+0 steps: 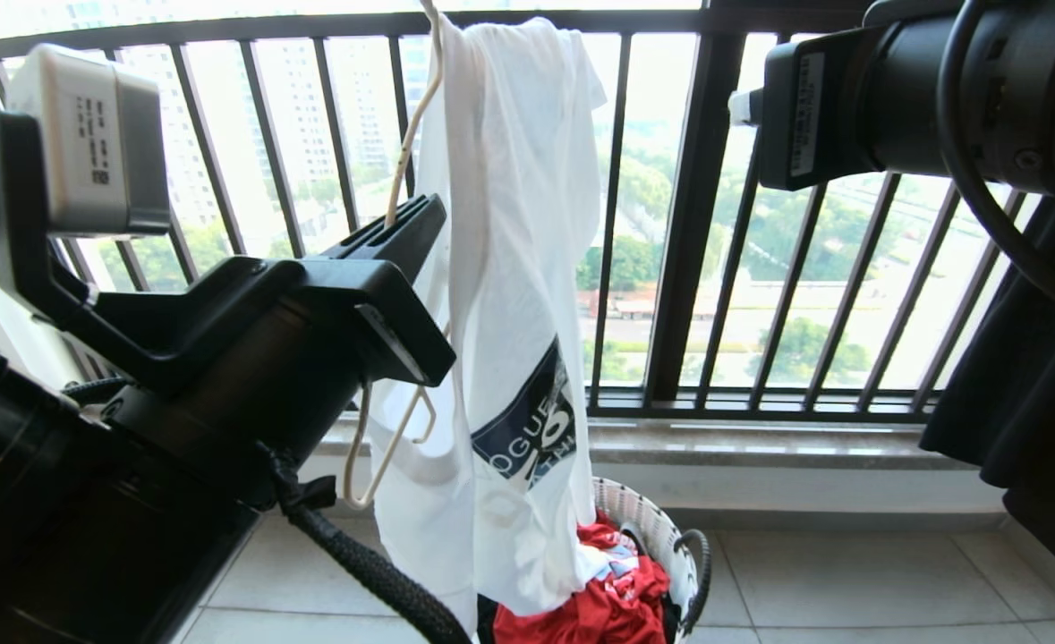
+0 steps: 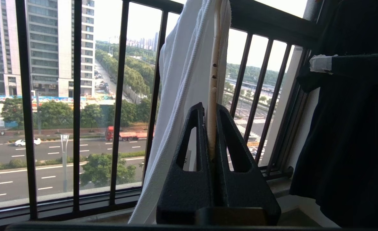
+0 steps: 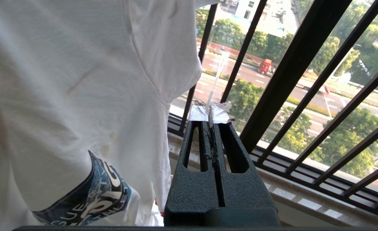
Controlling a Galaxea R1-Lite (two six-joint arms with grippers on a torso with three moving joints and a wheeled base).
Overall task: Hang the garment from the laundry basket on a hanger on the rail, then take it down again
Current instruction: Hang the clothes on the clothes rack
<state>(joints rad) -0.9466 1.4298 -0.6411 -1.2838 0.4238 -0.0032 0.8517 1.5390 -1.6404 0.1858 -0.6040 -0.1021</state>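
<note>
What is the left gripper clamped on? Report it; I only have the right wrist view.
Observer: The left gripper is shut on the hanger, gripping its beige wire.
Operator: Tell me where the T-shirt sits on it.
Observer: The T-shirt is draped over the hanger's upper part and hangs down beside the gripper.
Operator: Give me what is below.
Observer: The laundry basket stands on the floor under the shirt's hem, with a red garment inside.
</note>
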